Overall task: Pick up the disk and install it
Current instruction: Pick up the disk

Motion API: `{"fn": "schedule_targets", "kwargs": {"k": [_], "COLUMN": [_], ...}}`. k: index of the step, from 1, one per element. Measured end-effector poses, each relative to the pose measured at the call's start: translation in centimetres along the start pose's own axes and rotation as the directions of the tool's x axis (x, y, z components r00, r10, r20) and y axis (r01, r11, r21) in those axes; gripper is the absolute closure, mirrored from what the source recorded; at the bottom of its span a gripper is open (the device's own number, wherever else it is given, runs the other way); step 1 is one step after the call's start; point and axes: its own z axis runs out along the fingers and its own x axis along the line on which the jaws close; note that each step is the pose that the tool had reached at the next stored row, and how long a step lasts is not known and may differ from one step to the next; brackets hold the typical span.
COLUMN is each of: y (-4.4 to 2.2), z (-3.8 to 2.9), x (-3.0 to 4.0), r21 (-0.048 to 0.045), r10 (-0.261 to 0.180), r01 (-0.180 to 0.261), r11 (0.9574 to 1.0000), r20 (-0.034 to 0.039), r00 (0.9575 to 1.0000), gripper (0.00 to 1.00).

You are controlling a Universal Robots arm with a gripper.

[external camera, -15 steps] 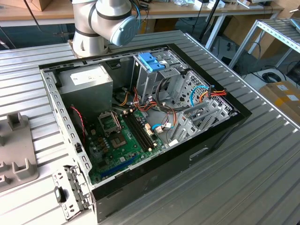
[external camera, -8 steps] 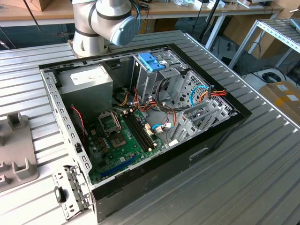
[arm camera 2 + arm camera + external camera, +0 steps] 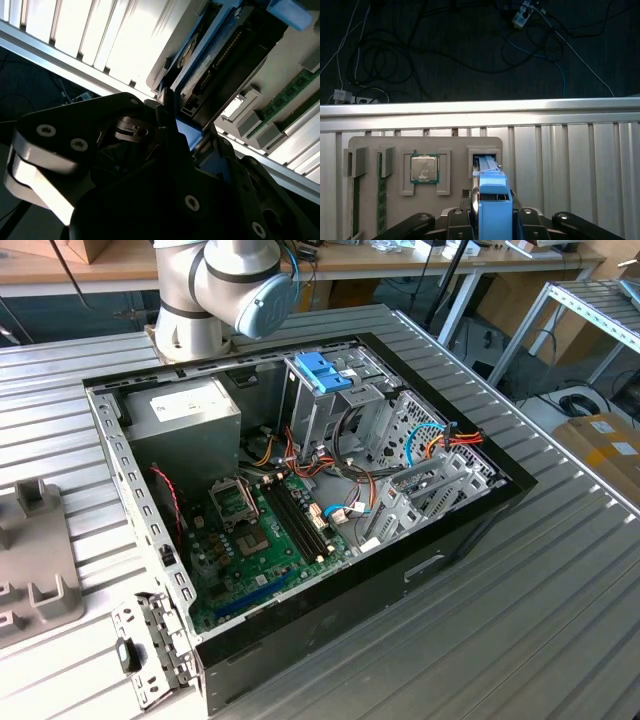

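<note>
1. A ribbed metal table [image 3: 560, 590] carries everything. The arm [image 3: 225, 285] stands at its far edge in the exterior view.
2. An open black computer case [image 3: 420, 570] lies on the table.
   - Its far corner, towards the exterior view's left, holds a grey power supply [image 3: 185, 415].
   - On its floor is a green motherboard [image 3: 250, 540].
   - Beside the power supply, towards the exterior view's right, is a metal drive cage [image 3: 335, 405] topped by a blue handle [image 3: 322, 372].
   - Coloured cables [image 3: 455, 437] run between the cage and the case wall on the exterior view's right.
3. A grey holder tray [image 3: 455, 145] rests on the table. In the exterior view it sits at the left edge, apart from the case. Its pockets each hold something different.
4. The disk [image 3: 492, 200] stands on edge in one tray pocket, with its blue carrier frame uppermost. In the second wrist view its connector end [image 3: 197, 75] shows, still down in the pocket.
5. The gripper [image 3: 492, 215] is over that pocket. Its jaws are closing on the two sides of the blue frame, not yet pinching the disk.
6. Two green memory sticks [image 3: 381, 200] stand in narrow slots at the tray's other end.
7. A square processor chip [image 3: 424, 168] lies flat in the pocket between the disk and the memory sticks.
</note>
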Motion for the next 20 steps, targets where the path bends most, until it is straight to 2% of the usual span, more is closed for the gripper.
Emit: {"fn": "schedule_targets", "kwargs": {"k": [3, 20], "y": [0.01, 0.03], "z": [-0.14, -0.56], "x": [-0.01, -0.03], "r21": [0.0001, 0.0002], "r10": [0.000, 0.000], "r01": [0.000, 0.000], "r11": [1.0000, 1.0000], "r20": [0.0021, 0.0029], "r00": [1.0000, 1.0000], "gripper": [0.63, 0.63]}}
